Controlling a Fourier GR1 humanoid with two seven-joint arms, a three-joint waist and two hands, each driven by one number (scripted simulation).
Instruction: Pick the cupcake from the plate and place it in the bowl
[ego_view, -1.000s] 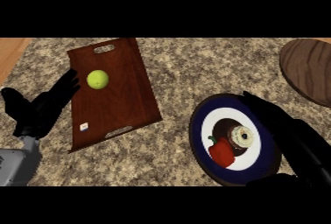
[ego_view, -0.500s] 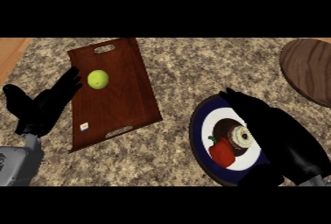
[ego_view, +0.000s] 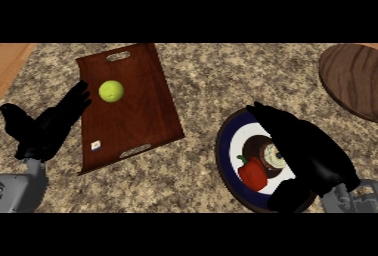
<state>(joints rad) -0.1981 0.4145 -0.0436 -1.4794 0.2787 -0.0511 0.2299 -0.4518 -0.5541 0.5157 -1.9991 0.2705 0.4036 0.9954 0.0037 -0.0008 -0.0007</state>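
Right black hand over round navy-rimmed white plate, fingers spread, nothing gripped; small pale-frosted cupcake half-hidden beneath, beside red pepper. Best: curl round cupcake only, avoid pepper. Left black hand resting open. Brown wooden bowl far right

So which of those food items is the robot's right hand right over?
The cupcake on the blue-rimmed plate: the right hand partly covers it. The red pepper lies beside it, and the lime sits on the wooden tray.
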